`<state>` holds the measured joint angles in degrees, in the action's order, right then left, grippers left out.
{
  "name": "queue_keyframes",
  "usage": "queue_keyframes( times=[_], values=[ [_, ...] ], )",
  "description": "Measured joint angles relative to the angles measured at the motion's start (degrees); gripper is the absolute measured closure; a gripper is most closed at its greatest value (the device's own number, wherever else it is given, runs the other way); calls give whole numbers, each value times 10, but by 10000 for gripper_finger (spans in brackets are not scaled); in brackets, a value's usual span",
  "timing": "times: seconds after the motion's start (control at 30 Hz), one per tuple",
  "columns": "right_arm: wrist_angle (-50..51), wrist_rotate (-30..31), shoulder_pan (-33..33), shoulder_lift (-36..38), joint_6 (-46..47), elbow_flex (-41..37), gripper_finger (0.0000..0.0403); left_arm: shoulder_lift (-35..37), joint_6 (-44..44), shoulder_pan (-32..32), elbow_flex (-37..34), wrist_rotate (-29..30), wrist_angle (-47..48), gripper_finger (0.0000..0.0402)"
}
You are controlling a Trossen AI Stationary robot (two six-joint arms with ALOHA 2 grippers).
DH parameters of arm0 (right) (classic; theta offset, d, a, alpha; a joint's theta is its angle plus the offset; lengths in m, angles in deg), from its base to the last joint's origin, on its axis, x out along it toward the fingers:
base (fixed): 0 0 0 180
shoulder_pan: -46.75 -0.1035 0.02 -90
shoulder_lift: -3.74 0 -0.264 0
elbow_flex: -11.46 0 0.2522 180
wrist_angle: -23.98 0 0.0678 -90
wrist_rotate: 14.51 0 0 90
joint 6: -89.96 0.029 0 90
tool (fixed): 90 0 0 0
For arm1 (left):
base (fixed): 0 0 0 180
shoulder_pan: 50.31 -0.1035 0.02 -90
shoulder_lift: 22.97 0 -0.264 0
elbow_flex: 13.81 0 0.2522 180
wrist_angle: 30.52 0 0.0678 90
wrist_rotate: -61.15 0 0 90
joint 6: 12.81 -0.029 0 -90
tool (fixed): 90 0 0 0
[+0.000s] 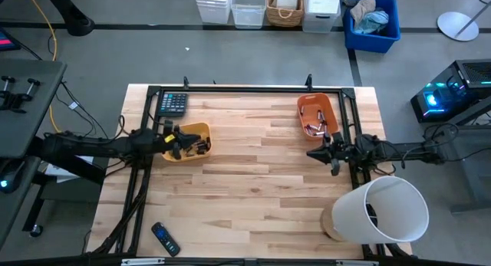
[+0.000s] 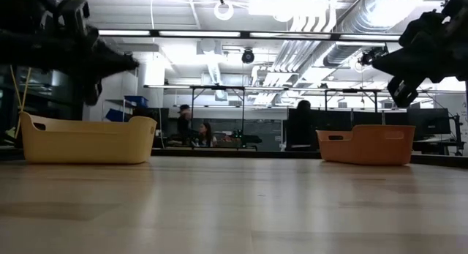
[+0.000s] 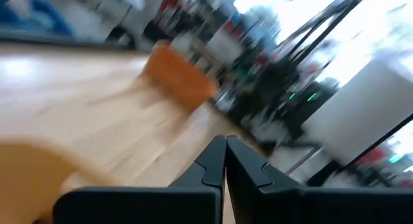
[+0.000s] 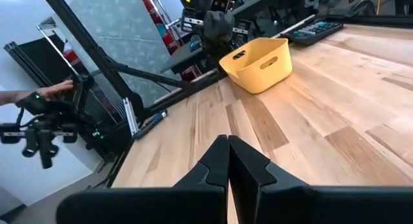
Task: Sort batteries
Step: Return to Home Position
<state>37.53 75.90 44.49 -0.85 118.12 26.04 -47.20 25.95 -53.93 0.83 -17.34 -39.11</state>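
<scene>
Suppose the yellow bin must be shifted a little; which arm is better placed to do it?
Left. The left hand hangs over the yellow bin, shut and empty. The right hand, also shut, is across the table near the orange bin, so it would probably need a much longer reach.

Floor: grey floor (image 1: pixel 92 59) with dark seam lines.
Table: pale wood planks (image 1: pixel 253 189), black frame at its edges.
Far side: white tubs (image 1: pixel 213 13), a wicker basket (image 1: pixel 285 21), a blue crate (image 1: pixel 372 42) holding cloth.
Left: black desk (image 1: pixel 23 97).
Ceiling: long strip lights (image 2: pixel 183 33), silvery ducts (image 2: pixel 365 20).
Far room: dark monitors (image 2: pixel 428 122); two people (image 2: pixel 191 128) among workbenches.
</scene>
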Motion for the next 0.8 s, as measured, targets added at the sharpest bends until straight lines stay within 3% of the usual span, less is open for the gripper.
queue_keyframes(
  times=[0.17, 0.3, 0.53, 0.8],
  values=[
    [0, 0, 0, -6, 3, 0, 403, 60, -2, -1, 1, -9, 208, 401],
    [0, 0, 0, -6, 3, 0, 403, 110, -14, 0, 0, -48, 205, 401],
    [-21, -4, -4, 46, 3, -2, 403, 242, -15, -7, 0, -53, 210, 401],
    [-9, -4, -4, 46, 3, -3, 403, 240, -15, 5, -2, -43, 208, 401]
  ],
)
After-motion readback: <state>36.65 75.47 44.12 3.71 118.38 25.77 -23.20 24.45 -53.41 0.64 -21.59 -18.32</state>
